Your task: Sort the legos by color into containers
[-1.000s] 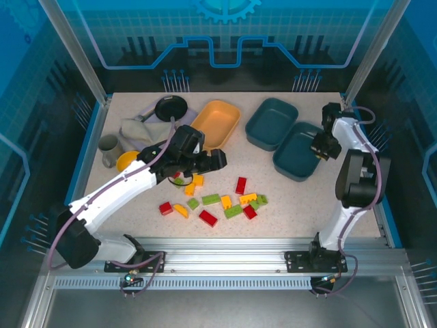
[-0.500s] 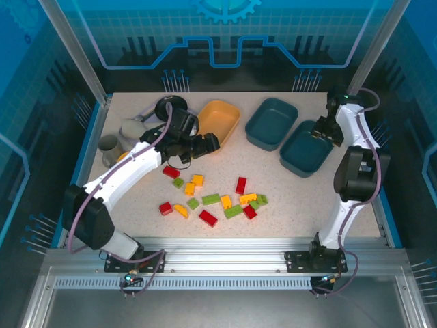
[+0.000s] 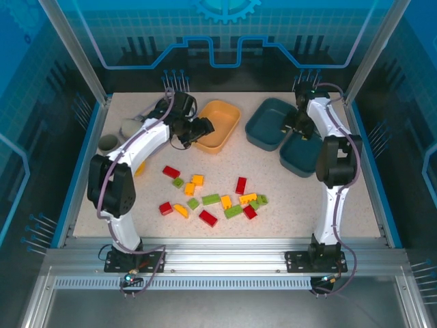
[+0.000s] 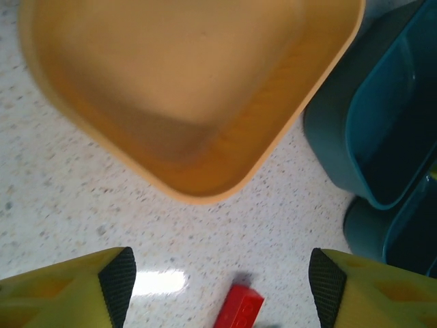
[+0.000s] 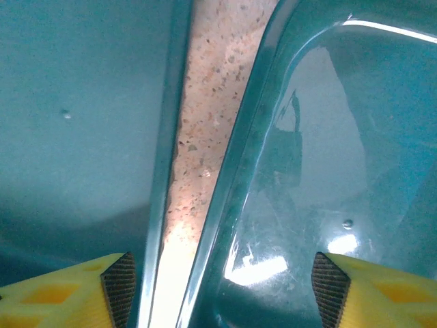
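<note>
**Overhead view.** The left claw (image 3: 200, 128) hangs at the near-left rim of the orange-yellow tray (image 3: 222, 116). A second ago it stood higher up, above the far edge of the brick scatter. The right claw (image 3: 298, 128) sits over the gap between the far teal tray (image 3: 268, 121) and the near teal tray (image 3: 300, 160), having swung there from the near tray's right-hand side. The legos (image 3: 211, 199), red, yellow-orange and light green, lie loose on the bench (image 3: 328, 205) in front of the three trays, laid out as before. With the left arm drawn back, the red one at the scatter's far-left corner is now uncovered. A grey cup (image 3: 108, 143) stands at the bench's left edge.

**Left wrist view.** The left claw (image 4: 218, 287) has its fingers (image 4: 115, 281) apart with nothing between them. The orange-yellow tray lies ahead, and a red brick (image 4: 235, 311) rests on the bench near the bottom edge.

**Right wrist view.** The right claw (image 5: 222, 283) is likewise spread and holds nothing. A strip of speckled bench runs between the two teal tray walls.
</note>
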Tool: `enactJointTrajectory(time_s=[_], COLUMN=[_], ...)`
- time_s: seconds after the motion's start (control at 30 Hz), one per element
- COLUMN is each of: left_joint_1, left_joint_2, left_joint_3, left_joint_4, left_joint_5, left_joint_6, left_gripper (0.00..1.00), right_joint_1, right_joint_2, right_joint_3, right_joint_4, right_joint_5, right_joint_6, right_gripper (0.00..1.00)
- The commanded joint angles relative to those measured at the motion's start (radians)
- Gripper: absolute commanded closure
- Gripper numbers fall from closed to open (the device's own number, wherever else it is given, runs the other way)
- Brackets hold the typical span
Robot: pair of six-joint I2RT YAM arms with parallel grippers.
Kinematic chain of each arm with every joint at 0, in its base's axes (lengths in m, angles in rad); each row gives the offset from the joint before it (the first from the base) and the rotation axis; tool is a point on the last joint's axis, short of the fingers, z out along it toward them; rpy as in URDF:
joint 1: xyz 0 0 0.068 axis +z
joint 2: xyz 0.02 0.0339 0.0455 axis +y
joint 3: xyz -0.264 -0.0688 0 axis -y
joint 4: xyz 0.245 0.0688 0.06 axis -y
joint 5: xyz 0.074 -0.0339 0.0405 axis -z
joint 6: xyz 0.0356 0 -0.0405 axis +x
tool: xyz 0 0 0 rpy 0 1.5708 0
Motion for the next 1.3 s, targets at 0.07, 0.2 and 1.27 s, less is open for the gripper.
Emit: enactJointTrajectory(time_s=[0.07,0.2,1.27], left_joint_1=[0.002,0.002,-0.097], left_joint_2=[0.107,0.175,0.083], left_joint_3=[0.102,0.16,-0.074], left_joint_4=[-0.047,-0.066,0.082], left_joint_5=[0.049,0.045,0.118], left_joint_6=[0.038,0.055,-0.052], left_gripper=[0.31,0.33,0.54], right_joint_1=[0.0,0.01,0.235], right_joint_2=[0.069,0.112,-0.119], right_joint_3=[0.083,0.136,-0.112], right_joint_4=[-0.055,-0.072,-0.019], right_joint_5=[-0.054,-0.056,0.038], right_joint_6=[0.038,0.031,-0.172], right_gripper=[0.34,0.46,0.38])
